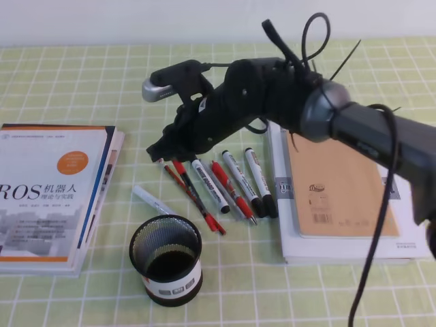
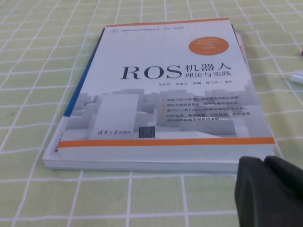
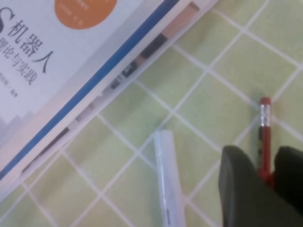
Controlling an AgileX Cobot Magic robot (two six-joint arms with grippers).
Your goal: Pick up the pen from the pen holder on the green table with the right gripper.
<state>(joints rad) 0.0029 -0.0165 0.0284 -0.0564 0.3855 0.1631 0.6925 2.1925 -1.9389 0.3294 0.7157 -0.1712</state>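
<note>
The black mesh pen holder (image 1: 174, 285) stands on the green table (image 1: 68, 68) at the front, and I see nothing inside it. The pen (image 1: 199, 199), with its red cap, black barrel and red tail, lies on the cloth among several pens and markers. My right gripper (image 1: 158, 151) reaches across, low over the upper ends of these. In the right wrist view its fingers (image 3: 241, 189) stand close on either side of the thin red pencil (image 3: 264, 127). I cannot tell whether they press on it. Of my left gripper (image 2: 266, 189) only dark fingers show, close together and holding nothing.
A ROS textbook (image 1: 48, 191) lies on other books at the left, also seen in the left wrist view (image 2: 170, 94). A brown notebook (image 1: 337, 184) lies on a white book at the right. A pale marker (image 1: 151, 199) lies left of the pens, above the holder.
</note>
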